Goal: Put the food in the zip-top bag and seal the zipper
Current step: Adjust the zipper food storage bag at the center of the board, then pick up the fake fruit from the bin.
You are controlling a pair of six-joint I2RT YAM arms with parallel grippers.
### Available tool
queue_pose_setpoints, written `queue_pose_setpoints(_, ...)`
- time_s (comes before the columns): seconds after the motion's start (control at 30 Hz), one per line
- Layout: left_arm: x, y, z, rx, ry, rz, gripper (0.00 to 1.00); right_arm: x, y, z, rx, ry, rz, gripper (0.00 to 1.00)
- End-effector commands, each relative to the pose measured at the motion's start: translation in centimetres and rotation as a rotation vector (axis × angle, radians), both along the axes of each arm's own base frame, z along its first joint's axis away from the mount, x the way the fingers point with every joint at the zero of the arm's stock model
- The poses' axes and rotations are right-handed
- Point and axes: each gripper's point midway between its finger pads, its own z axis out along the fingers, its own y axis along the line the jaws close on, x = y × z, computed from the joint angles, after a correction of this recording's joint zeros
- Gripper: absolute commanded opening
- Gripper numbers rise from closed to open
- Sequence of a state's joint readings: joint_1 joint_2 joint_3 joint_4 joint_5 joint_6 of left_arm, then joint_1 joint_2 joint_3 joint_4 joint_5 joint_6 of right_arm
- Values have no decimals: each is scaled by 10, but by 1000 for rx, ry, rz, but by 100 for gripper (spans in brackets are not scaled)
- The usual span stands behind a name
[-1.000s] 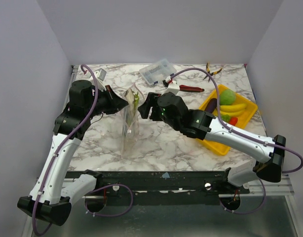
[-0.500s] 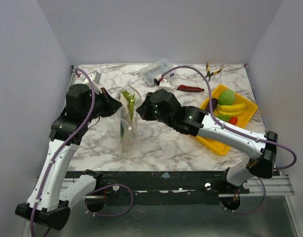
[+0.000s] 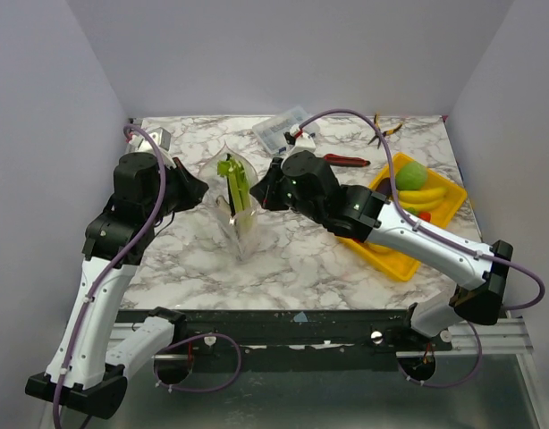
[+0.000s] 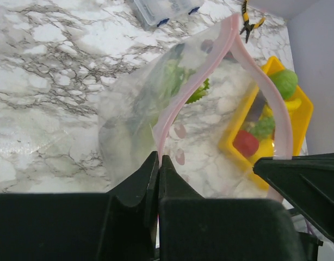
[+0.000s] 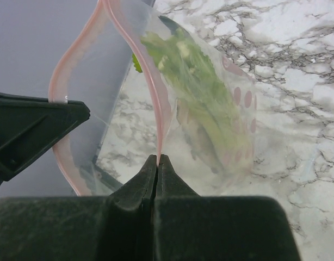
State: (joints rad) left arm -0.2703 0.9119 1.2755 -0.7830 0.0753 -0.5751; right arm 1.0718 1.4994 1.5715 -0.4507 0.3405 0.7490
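Observation:
The zip-top bag hangs upright between my two grippers with its mouth spread open. A green-white celery stalk stands inside it. My left gripper is shut on the pink zipper at the bag's left rim. My right gripper is shut on the zipper at the opposite rim. The rest of the food lies in the yellow tray at the right: a green ball, yellow pieces, a red tomato and a purple eggplant.
A rigid clear compartment box sits at the back of the marble table. A red-handled tool lies just behind the right arm, and yellow-handled pliers lie at the back right. Grey walls close in the table on three sides.
My right gripper has shut on the bag's rim. The left arm has drawn back to the left, and the bag's mouth now gapes wider between the two grippers.

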Motion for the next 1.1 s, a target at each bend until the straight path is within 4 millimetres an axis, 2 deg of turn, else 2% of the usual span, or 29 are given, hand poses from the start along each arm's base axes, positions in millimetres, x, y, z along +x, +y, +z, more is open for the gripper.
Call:
queue_pose_setpoints(0.0,2,-12,15,-35,-55,-64,0,-2,7,-15,-43,17,41,0)
queue_pose_setpoints(0.03,2,-12,17,-35,-58,-64,0,-1,6,-15,-51,13,40,2)
queue_pose_setpoints(0.1,2,-12,19,-35,-62,-70,0,0,3,-13,-61,2,31,10)
queue_pose_setpoints(0.2,3,-14,18,-36,-60,-79,0,3,-5,-8,-91,-21,14,36)
queue_pose_setpoints(0.27,4,-16,16,-37,-56,-86,0,4,-13,-1,-109,-42,0,46)
queue_pose_setpoints(0.37,6,-17,11,-34,-47,-92,0,6,-32,9,-133,-80,-43,53)
queue_pose_setpoints(0.47,8,-21,7,-35,-35,-109,0,15,-63,10,-176,-99,-122,58)
queue_pose_setpoints(0.53,9,-24,6,-42,-31,-126,0,26,-92,1,-200,-76,-184,59)
queue_pose_setpoints(0.67,11,-32,6,-59,-29,-166,0,52,-169,-17,-238,-37,-356,62)
queue_pose_setpoints(0.77,11,-39,5,-70,-24,-206,0,67,-228,-44,-268,27,-478,68)
queue_pose_setpoints(0.8,12,-42,3,-75,-20,-223,0,73,-252,-55,-270,59,-527,68)
queue_pose_setpoints(0.87,11,-47,1,-82,-16,-255,0,78,-287,-72,-273,109,-595,68)
queue_pose_setpoints(0.93,11,-53,-1,-90,-8,-290,0,81,-318,-89,-289,139,-689,70)
queue_pose_setpoints(1.07,10,-59,-8,-95,7,-337,0,88,-366,-129,-304,224,-832,72)
